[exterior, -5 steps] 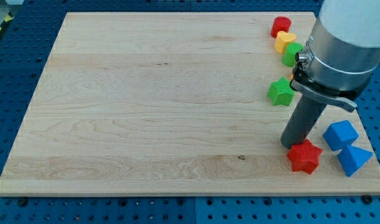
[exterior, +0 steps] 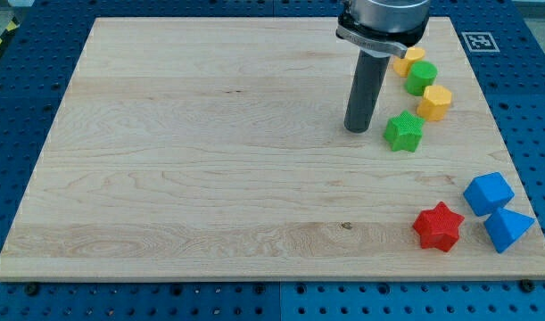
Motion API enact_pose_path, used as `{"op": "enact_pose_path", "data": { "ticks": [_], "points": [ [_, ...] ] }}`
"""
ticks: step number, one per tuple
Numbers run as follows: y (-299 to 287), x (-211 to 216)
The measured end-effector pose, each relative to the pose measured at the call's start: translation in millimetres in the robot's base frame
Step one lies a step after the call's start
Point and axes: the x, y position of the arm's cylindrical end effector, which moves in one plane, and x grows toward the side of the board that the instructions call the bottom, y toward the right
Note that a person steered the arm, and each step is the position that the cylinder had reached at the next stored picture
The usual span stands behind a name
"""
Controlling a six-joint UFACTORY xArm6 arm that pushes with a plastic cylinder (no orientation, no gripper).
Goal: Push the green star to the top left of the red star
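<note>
The green star [exterior: 403, 131] lies on the wooden board [exterior: 210, 160] at the right, well above the red star [exterior: 437, 226], which sits near the bottom right. My tip [exterior: 357, 129] rests on the board just left of the green star, with a small gap between them. The rod rises from there to the arm at the view's top.
A yellow block [exterior: 408, 61], a green block [exterior: 422, 78] and a yellow hexagon block [exterior: 435, 102] line up at the upper right. Two blue blocks [exterior: 488, 193] [exterior: 507, 228] sit right of the red star near the board's right edge.
The arm has swung from above the red star up and left; my tip now sits left of the green star. The yellow hexagon block is now uncovered; the red block at the top is hidden.
</note>
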Motion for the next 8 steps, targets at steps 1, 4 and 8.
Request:
{"op": "enact_pose_path", "data": {
  "ticks": [1,4,8],
  "points": [
    [11.3,-26.0],
    [46.1,-34.2],
    [63.2,9.6]
  ]
}}
